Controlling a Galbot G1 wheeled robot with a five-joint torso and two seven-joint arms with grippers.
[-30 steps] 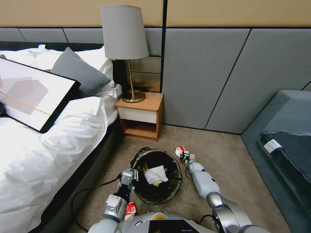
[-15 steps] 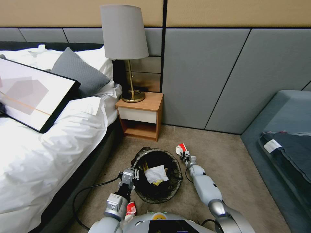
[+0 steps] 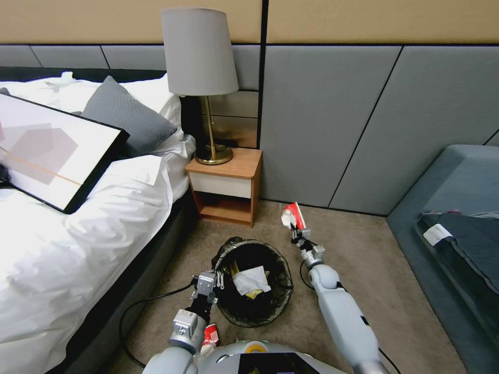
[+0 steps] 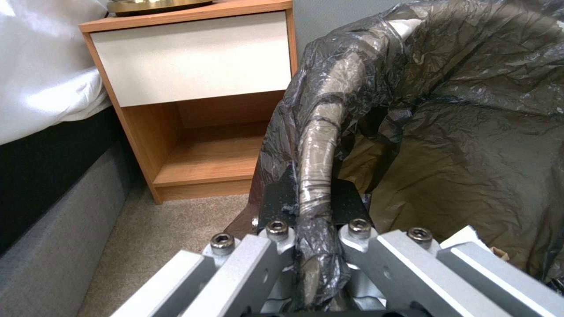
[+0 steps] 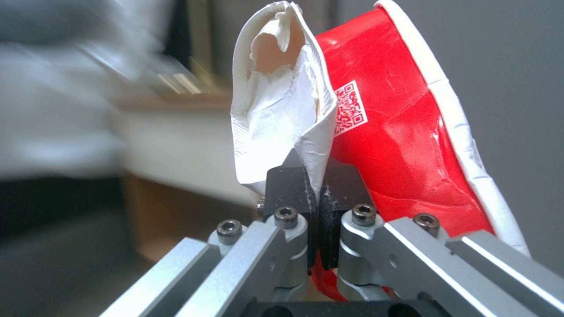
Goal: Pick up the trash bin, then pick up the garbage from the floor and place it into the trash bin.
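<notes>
Right gripper [image 3: 296, 235] raised crinkled red-white wrapper [image 3: 292, 214]; left gripper [image 3: 210, 284] pinching bag-lined trash bin [image 3: 253, 281] rim.

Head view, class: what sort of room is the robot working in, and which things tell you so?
Most likely a hotel bedroom: a bed with white linen, a wooden nightstand carrying a lamp, and padded wall panels behind.

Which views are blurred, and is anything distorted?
Right wrist view: background smeared, but the red-and-white wrapper in the right gripper is sharp. Left wrist view: crisp on the trash bin rim in the left gripper. Head view: wide-angle bending at edges.
</notes>
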